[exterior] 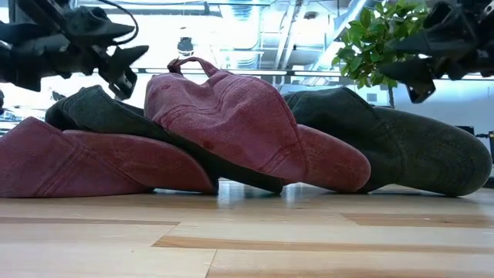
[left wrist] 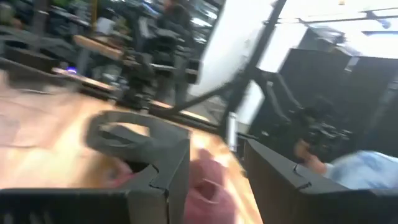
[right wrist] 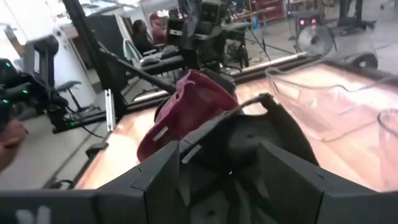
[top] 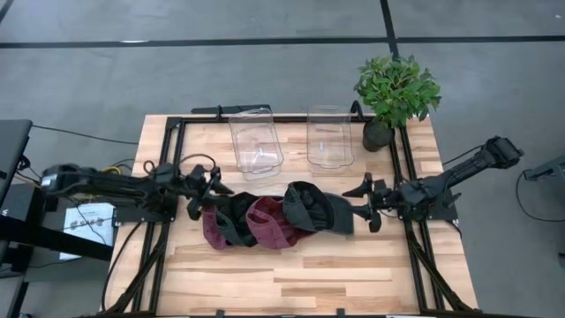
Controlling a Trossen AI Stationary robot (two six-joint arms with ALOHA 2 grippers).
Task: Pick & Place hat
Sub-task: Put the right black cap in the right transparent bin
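pale wooden bench (top: 353,274) is carrying a heap of hats at its middle, in front of two clear bins (top: 256,141) and a potted plant (top: 395,93) along the far edge. left gripper (top: 201,194) and right gripper (top: 369,205) are hovering at either end of the pile, fingers apart, holding nothing. maroon hat (exterior: 231,123) and dark hat (exterior: 394,143) are overlapping, so one grab is likely dragging a neighbour along.

Two dark jointed arms carry black cables and angular two-fingered tools.
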